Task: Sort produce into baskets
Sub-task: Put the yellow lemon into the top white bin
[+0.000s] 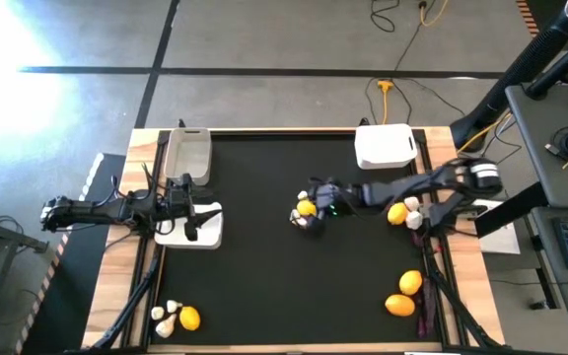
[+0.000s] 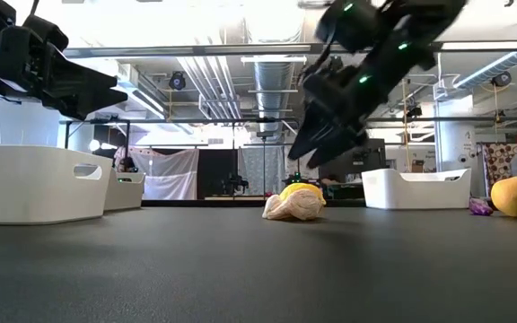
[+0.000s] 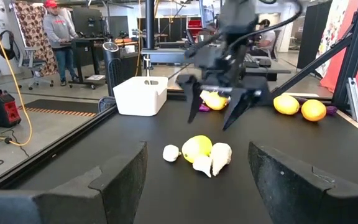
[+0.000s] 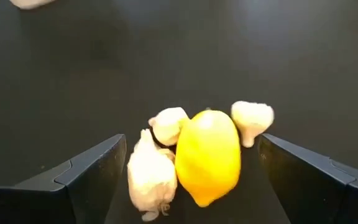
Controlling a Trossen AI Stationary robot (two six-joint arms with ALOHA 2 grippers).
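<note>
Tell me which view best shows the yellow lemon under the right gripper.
The right wrist view: the lemon fills the middle, flanked by garlic bulbs, unobstructed. The left wrist view shows it smaller, below the open right gripper. The low view hides it partly behind garlic; the high view shows a small spot.

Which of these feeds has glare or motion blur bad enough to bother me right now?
High view: strong white glare washes out the floor at the upper left corner, clear of the black table mat. Low view: the open right gripper is smeared above the round yellow citrus fruit. Right wrist view: the fruit and whitish garlic-like bulbs look soft.
</note>
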